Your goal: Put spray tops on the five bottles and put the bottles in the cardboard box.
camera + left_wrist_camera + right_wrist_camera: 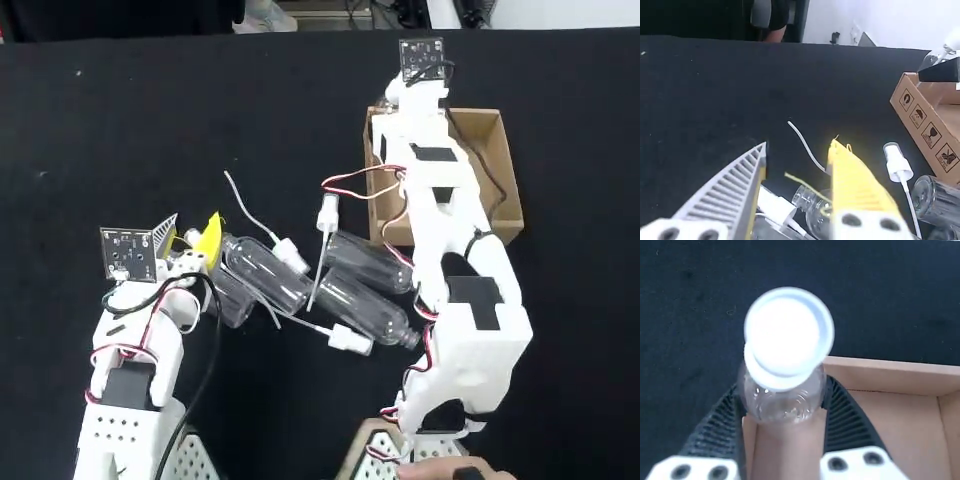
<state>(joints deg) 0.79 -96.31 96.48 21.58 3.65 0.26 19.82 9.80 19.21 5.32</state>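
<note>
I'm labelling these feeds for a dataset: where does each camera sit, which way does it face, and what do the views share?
High view: fixed above the table, looking down on loose bottles, the cardboard box and both arms.
Left wrist view: on the left arm, looking across the table past its half-open left gripper toward the box's side.
Right wrist view: on the right arm, looking down along the right gripper, shut on a bottle with a spray top, box beneath.
Shared: all three show the cardboard box.
</note>
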